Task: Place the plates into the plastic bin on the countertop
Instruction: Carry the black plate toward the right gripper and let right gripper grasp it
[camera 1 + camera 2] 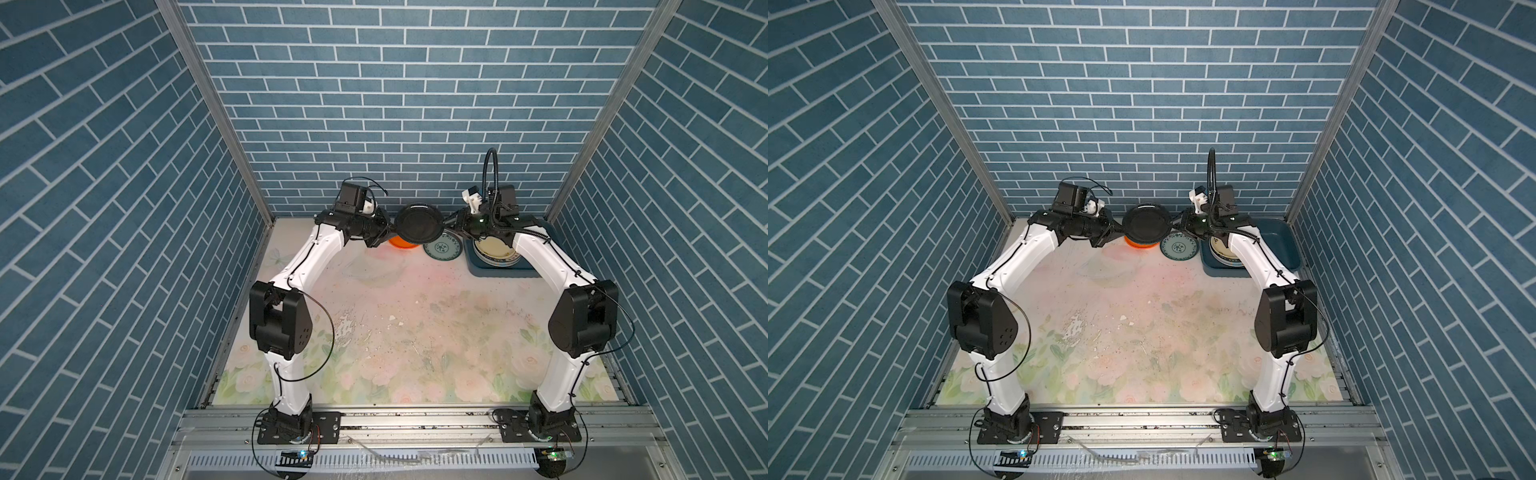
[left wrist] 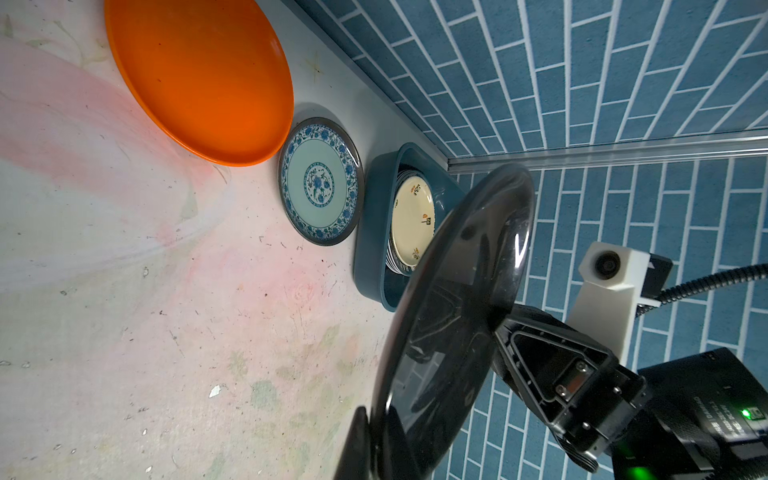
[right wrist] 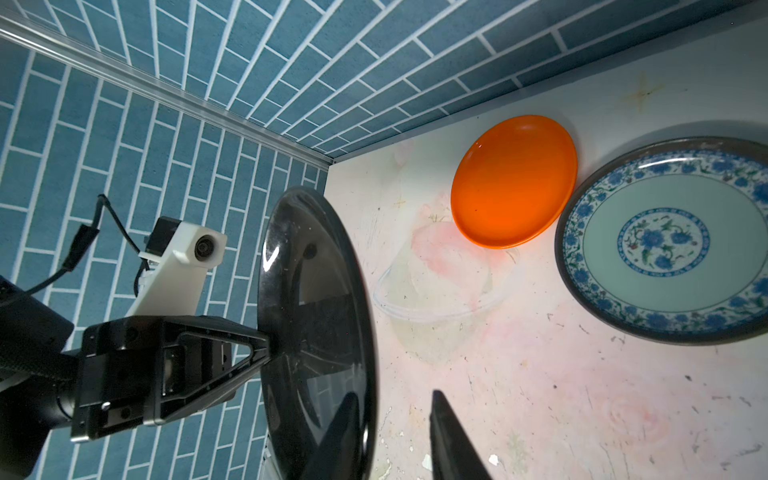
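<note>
1. My left gripper (image 1: 387, 232) is clenched on the left rim of the black plate (image 1: 417, 227), held up off the countertop (image 1: 395, 324) near the back wall.
2. The orange plate (image 1: 400, 244) lies flat on the countertop beneath it.
3. My right gripper (image 1: 448, 226) straddles the black plate's opposite rim. A gap shows between one finger (image 3: 451, 440) and the plate, so it isn't clamped.
4. The teal-patterned plate (image 1: 443, 249) lies flat just beside the plastic bin (image 1: 503, 272).
5. Inside the bin is a stack with the cream-yellow plate (image 2: 413, 224) on top. The dark rim lettering beneath it is too clipped to read.
</note>
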Controlling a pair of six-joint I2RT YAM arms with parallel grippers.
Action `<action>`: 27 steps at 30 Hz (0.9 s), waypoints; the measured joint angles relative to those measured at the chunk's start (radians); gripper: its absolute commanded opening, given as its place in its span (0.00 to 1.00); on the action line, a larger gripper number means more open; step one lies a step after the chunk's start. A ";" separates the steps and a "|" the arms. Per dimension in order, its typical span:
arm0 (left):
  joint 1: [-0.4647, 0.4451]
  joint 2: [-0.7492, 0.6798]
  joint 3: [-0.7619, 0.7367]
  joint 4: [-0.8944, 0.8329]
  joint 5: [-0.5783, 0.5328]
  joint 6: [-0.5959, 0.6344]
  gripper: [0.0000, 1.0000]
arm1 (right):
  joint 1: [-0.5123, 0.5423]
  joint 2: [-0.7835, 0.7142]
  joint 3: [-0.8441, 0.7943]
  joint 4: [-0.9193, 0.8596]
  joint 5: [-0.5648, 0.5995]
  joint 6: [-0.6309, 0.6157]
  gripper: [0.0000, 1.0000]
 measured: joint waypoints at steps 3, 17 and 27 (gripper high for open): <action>-0.005 0.000 0.000 0.000 -0.003 0.001 0.02 | 0.001 0.006 0.000 -0.001 -0.001 0.002 0.12; -0.022 0.000 0.007 0.027 0.011 0.019 0.33 | 0.004 0.019 0.005 -0.026 0.029 0.022 0.00; -0.018 -0.008 0.011 0.068 0.014 0.033 0.74 | 0.007 0.024 0.005 -0.051 0.049 0.023 0.00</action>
